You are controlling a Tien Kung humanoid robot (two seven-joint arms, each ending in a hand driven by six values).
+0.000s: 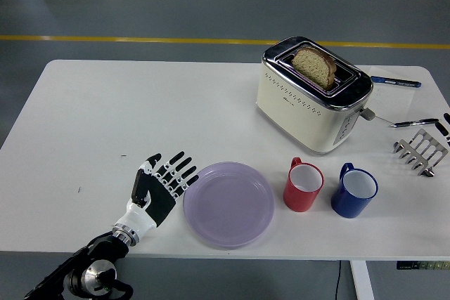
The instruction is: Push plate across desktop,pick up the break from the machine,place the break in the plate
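A lilac plate (pixel 228 203) lies near the table's front edge, left of the mugs. My left hand (pixel 163 185) is flat against the plate's left rim, fingers spread and holding nothing. A slice of brown bread (pixel 314 66) stands upright in a slot of the cream and chrome toaster (pixel 311 94) at the back right. Only the fingertips of my right hand (pixel 444 127) show at the right edge, too little to tell their state.
A red mug (pixel 303 185) and a blue mug (pixel 354 191) stand just right of the plate. A metal toast rack (pixel 421 150) sits at the right edge. Two pens (pixel 395 81) lie behind and beside the toaster.
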